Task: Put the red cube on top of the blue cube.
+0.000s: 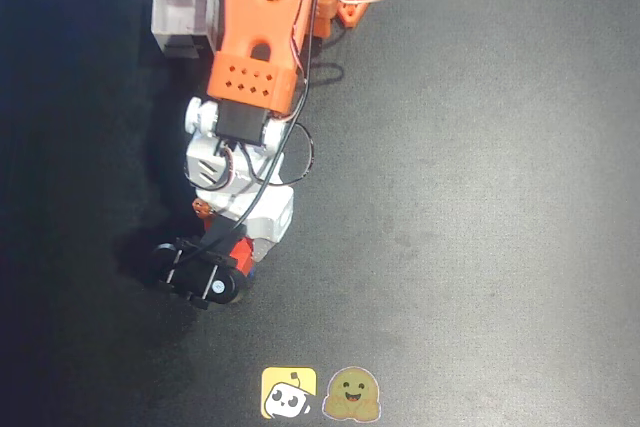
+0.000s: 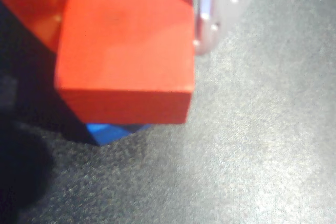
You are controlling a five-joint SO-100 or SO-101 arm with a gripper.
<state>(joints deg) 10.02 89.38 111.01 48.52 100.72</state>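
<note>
The red cube (image 2: 123,51) fills the upper left of the wrist view, between an orange finger (image 2: 26,3) on its left and a pale finger (image 2: 210,19) against its right side. It is directly over the blue cube (image 2: 113,131), of which only a corner shows under its lower edge. I cannot tell whether the two cubes touch. In the overhead view my gripper (image 1: 238,252) reaches down at lower left of centre, shut on the red cube (image 1: 241,250). The arm hides most of both cubes there.
A white open-topped box (image 1: 185,12) stands at the upper left beside the arm's base. Two stickers, a yellow one (image 1: 289,392) and an olive one (image 1: 351,395), lie at the bottom edge. The dark mat (image 1: 480,197) stretches to the right.
</note>
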